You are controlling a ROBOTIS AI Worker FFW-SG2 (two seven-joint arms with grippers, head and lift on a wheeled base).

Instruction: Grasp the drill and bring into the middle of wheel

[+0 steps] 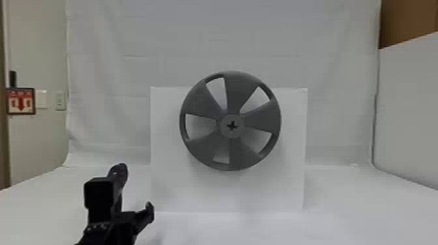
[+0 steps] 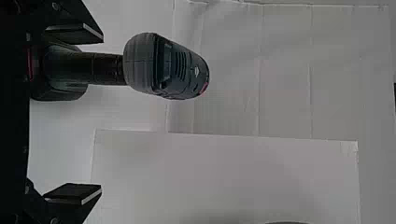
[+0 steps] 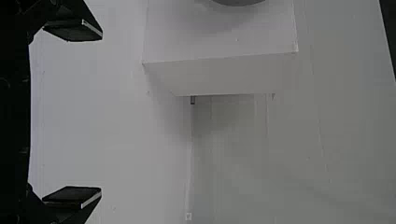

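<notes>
Where the left gripper (image 1: 125,202) gapes, fingers spread: one power drill (image 2: 166,65), upright, ahead of the gripper, nearer its left-hand finger. Centre: one grey five-spoked wheel (image 1: 239,88), against white panel (image 1: 166,182). Right wrist view: right gripper (image 3: 102,113), fingers spread.

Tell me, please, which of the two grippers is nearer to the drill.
Left. The left gripper is open close to the drill; the right gripper is open farther away, over towards the right side of the wheel.
</notes>
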